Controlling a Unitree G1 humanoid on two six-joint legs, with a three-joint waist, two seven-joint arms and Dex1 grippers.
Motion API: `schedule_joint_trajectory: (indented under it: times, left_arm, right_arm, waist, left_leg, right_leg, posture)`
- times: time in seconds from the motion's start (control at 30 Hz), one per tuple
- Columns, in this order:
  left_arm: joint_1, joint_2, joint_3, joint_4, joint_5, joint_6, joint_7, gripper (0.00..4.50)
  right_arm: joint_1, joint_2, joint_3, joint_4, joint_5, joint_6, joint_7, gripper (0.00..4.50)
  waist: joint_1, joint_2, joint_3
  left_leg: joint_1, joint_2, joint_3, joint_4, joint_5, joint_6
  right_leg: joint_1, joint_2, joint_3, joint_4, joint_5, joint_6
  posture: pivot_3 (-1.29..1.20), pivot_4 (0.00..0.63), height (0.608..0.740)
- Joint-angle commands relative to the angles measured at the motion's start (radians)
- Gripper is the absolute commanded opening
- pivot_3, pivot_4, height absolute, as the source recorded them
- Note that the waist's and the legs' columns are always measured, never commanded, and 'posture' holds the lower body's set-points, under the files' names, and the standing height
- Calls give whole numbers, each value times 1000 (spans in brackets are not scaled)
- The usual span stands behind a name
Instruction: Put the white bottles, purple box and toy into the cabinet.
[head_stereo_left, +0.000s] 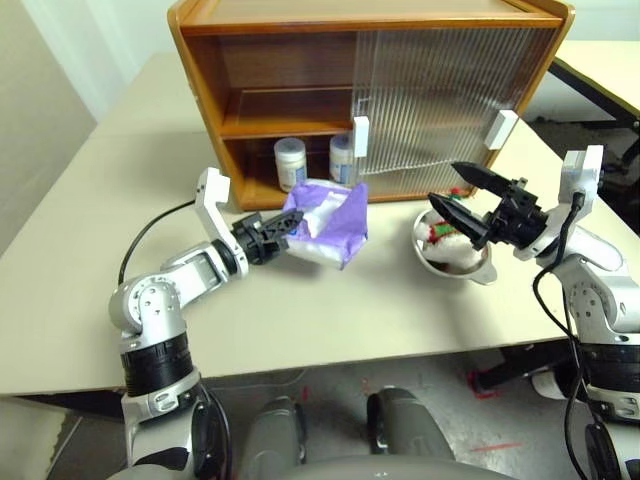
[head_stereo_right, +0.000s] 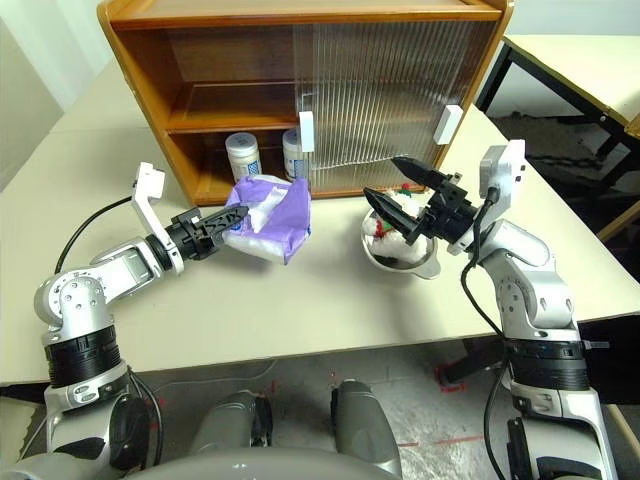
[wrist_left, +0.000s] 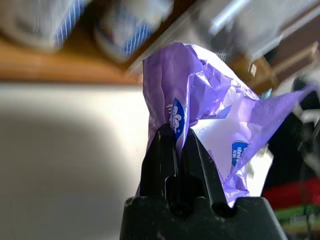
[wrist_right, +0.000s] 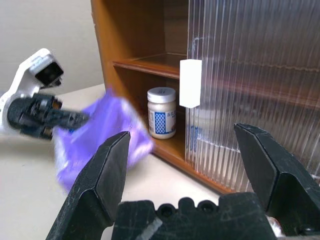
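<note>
Gripping purple box (head_stereo_left: 328, 222) by a pinch of wrapper: left gripper (head_stereo_left: 283, 230) closed tight, pack hanging clear of table (head_stereo_left: 80, 260), just in front of cabinet (head_stereo_left: 370, 100) opening. Standing wide open and holding nothing: right gripper (head_stereo_left: 455, 192), hovering above bowl (head_stereo_left: 453, 262) with toy (head_stereo_left: 452, 240) inside. Sitting already on lower shelf: two bottles (head_stereo_left: 290, 163), one partly behind the ribbed door (head_stereo_left: 440, 95). Judging step in hand: carrying box to cabinet. Calling next for pushing box forward through open left side onto a shelf, clearing bottles and door edge, then releasing. Remaining afterwards: toy.
</note>
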Motion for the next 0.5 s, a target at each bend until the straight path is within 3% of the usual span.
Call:
schedule_joint_trajectory:
  times: [0.03, 0.23, 0.5]
  left_arm:
    - [-77, 0, 62, -10, -32, -73, 63, 27]
    - [-205, -23, 126, 74, -51, -182, 179, 27]
    - [-296, -48, 88, 153, -64, -274, 213, 27]
  right_arm:
    - [-5, -10, -12, 12, -6, -20, 13, 4500]
    - [-10, -12, -24, 17, 2, -44, 29, 4500]
    - [30, -10, -57, -21, 30, -55, 40, 4500]
  waist:
    - [2, 0, 0]
    - [3, -1, -1]
    - [2, -2, -2]
  left_leg:
    - [0, 0, 0, 0, 0, 0]
    - [0, -1, 0, 0, 0, 0]
    - [0, -1, 0, 0, 0, 0]
  right_leg:
    - [0, 0, 0, 0, 0, 0]
    - [1, 0, 0, -1, 1, 1]
    - [1, 1, 0, -1, 0, 2]
  posture:
    - [-34, 0, 740]
    - [-39, 0, 740]
    - [-66, 0, 740]
